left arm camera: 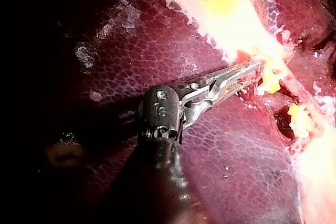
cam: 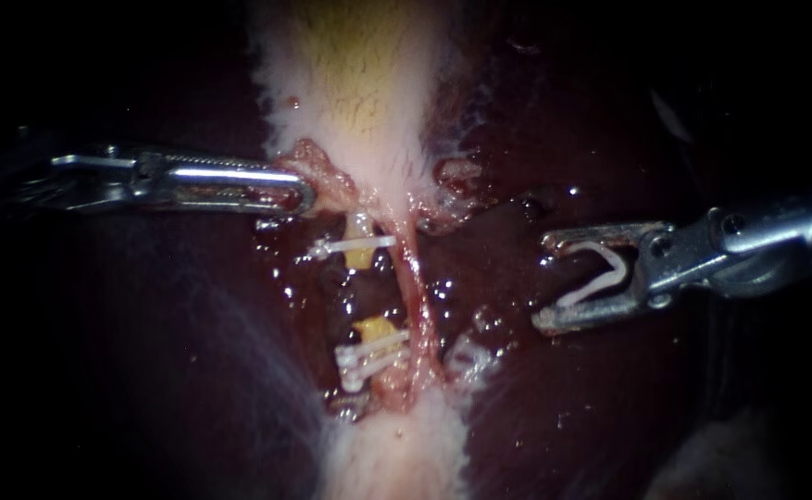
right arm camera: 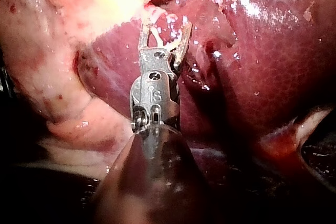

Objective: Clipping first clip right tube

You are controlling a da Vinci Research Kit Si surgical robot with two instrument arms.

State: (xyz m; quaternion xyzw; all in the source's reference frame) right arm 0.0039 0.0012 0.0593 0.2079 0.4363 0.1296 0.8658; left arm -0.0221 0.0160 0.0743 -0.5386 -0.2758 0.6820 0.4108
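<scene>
Reaching in from the left, the left instrument [cam: 302, 193] has its pincer clenched on a ragged fold of pink tissue [cam: 327, 181] at the lower edge of the gallbladder [cam: 368, 83]. The right instrument [cam: 546, 282] comes in from the right over the dark liver [cam: 146, 370]. Its pincer stands wide, gripping a white clip [cam: 598, 284] between the two jaws, the clip bent open in a V (the right wrist view shows its two legs lying along the jaws). The right tube [cam: 417, 278], a thin pink strand, runs down from the gallbladder's neck through the middle of the endoscope view. The loaded pincer is off to its right, apart from it. Just beside that strand, on its other side, lies the yellowish left tube [cam: 361, 255], which carries an upper clip [cam: 345, 247] across it and a lower pair of clips [cam: 368, 356] close together.
</scene>
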